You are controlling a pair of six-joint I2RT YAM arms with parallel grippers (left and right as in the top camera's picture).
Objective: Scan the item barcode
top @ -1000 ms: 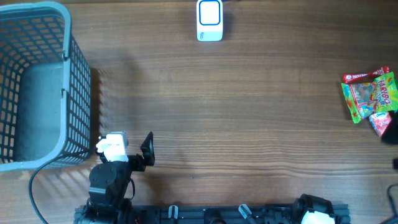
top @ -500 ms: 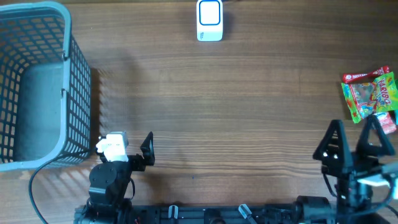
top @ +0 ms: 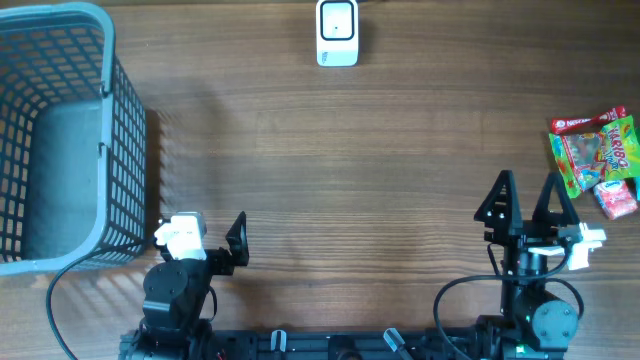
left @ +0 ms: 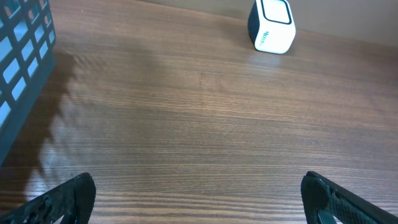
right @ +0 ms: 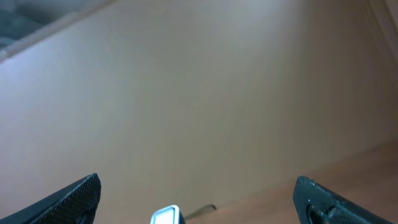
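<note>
1. The left gripper (top: 205, 232) sits low at the near edge of the wooden table (top: 350, 180), just beside the near right corner of the basket (top: 125, 150). Its jaws are spread wide and hold nothing. In its wrist view the two fingertips (left: 62, 199) show at the bottom corners, with wood grain between them.
2. The right gripper (top: 528, 188) stands on the right side near the front edge and points toward the far side. Its fingers are wide apart and empty. Its wrist camera is tilted upward at a pale, blurred surface, with only the two black fingertips (right: 71, 199) sharp.
3. The bag of sweets (top: 595, 150) lies flat at the table's right edge, beyond the right gripper and to its right, not touching it. A small pink packet (top: 616, 198) lies against the bag's near side.
4. The scanner (top: 337, 32) stands upright at the middle of the far edge, well apart from both grippers and from the bag.
5. The blue-grey basket fills the left end of the table, away from the stretch of wood between bag and scanner.
</note>
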